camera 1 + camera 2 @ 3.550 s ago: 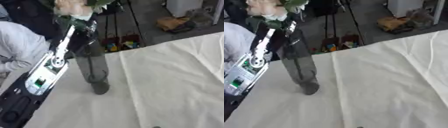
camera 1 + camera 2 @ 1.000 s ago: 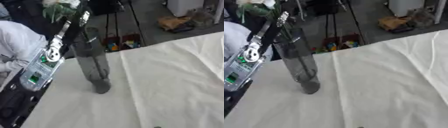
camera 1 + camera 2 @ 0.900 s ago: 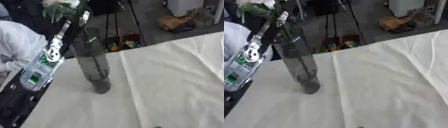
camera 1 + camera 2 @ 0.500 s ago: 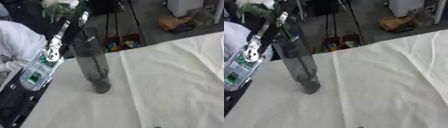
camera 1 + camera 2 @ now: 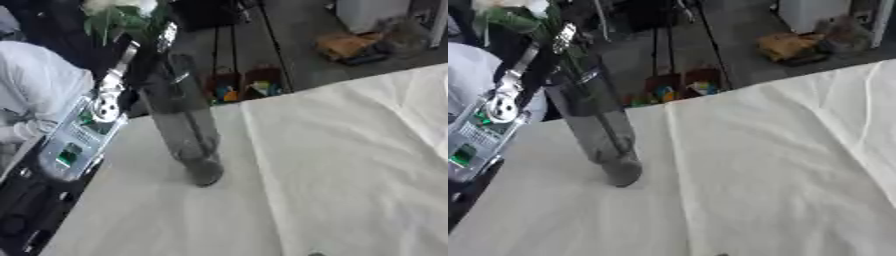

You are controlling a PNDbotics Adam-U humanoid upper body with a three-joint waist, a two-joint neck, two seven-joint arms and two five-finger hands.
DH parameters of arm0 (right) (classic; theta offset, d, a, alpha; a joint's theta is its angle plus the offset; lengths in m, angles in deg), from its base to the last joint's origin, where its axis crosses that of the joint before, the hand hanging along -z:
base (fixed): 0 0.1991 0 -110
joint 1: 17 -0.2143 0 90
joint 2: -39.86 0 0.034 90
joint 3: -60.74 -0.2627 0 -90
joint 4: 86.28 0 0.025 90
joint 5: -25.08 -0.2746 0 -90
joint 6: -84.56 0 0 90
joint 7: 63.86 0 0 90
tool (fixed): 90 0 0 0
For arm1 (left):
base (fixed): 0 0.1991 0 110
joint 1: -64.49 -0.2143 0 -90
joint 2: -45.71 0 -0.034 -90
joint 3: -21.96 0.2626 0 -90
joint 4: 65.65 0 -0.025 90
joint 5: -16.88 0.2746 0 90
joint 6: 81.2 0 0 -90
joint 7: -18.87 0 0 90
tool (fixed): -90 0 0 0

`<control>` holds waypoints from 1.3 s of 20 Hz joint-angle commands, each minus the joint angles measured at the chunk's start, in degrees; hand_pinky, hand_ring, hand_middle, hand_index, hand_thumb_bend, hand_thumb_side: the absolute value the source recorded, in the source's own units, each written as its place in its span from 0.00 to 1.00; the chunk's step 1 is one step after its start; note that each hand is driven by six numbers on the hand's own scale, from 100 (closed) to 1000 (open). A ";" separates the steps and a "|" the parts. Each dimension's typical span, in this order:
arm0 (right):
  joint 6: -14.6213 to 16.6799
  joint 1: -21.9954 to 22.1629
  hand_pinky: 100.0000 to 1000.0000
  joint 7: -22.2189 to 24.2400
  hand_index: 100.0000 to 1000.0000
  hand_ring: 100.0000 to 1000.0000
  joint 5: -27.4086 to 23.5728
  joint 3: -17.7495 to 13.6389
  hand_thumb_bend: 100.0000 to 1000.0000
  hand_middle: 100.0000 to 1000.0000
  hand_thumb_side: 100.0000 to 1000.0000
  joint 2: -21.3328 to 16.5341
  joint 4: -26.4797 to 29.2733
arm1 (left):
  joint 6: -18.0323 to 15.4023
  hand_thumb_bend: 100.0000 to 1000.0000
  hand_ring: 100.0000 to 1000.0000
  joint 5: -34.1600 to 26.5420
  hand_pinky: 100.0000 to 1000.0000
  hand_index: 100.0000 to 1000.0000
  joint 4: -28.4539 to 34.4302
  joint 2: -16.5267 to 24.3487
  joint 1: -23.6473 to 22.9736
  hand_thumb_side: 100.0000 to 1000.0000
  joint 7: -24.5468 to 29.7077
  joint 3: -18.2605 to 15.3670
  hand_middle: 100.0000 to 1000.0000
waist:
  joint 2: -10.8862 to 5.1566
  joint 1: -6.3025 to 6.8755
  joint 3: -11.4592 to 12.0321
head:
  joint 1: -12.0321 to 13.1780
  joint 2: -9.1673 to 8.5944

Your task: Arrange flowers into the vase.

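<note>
Left hand (image 5: 156,42) up by the vase (image 5: 184,120) mouth, at the flower (image 5: 118,11) stem; finger closure unclear. Right hand unseen

A white cloth (image 5: 350,165) covers the tabletop. Beyond its far edge lies grey floor (image 5: 297,30), where thin black tripod legs (image 5: 267,40) stand over a small box of colourful bits (image 5: 241,90); a brown bundle (image 5: 350,46) lies farther right.

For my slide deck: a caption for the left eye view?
Left arm's gripper is by flowers at a glass vase on a white tablecloth.
</note>
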 commanded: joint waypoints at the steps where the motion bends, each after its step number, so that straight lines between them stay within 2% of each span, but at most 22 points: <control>1: -0.04 -0.38 0.63 0.22 0.63 0.63 -0.21 -0.23 0.00 0.42 1.00 -0.43 1.00 | 0.12 0.00 0.81 0.16 0.68 0.99 1.07 1.63 1.67 1.00 0.12 -0.90 0.89 | -1.34 -0.60 0.24 | -0.13 -0.14; 26: -0.27 -0.17 0.63 0.38 0.63 0.63 -0.47 -0.29 0.00 0.42 1.00 -0.33 1.00 | 0.63 0.00 0.81 -0.32 0.68 0.99 1.68 1.57 2.14 1.00 0.19 -1.29 0.89 | -1.84 -0.43 0.25 | 0.12 0.05</control>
